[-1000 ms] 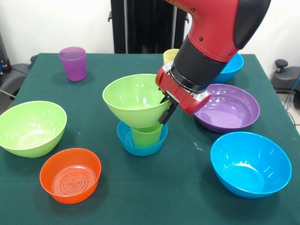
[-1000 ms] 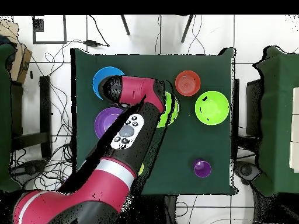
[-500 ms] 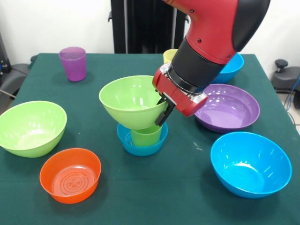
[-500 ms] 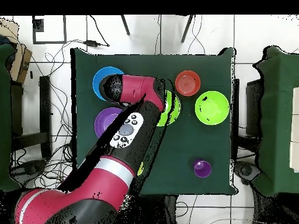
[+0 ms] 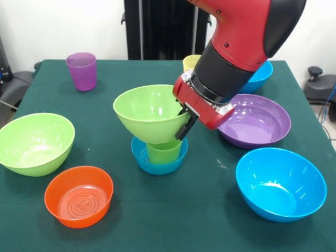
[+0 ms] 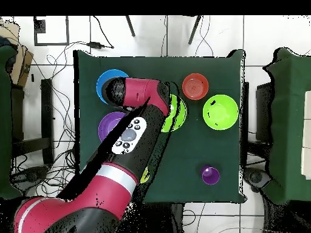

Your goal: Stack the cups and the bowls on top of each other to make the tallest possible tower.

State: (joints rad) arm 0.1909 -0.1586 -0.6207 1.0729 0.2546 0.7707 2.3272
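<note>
Your red and black arm's gripper point(image 5: 187, 122) pinches the rim of the glossy lime green plastic bowl point(image 5: 150, 112), 1 dark finger inside the wall, and everything below it hangs off that side of the grip. The bowl sits slightly tilted on the translucent green plastic cup point(image 5: 164, 151), which stands in the small blue plastic bowl point(image 5: 141, 156) directly under the held bowl. Judge the bowl's centre against the cup's upright axis before you let go; the purple tumbler point(image 5: 82, 70) stands well apart, beyond the bowl.

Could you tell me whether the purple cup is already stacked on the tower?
No, the purple cup stands alone on the table, apart from the tower.
</note>
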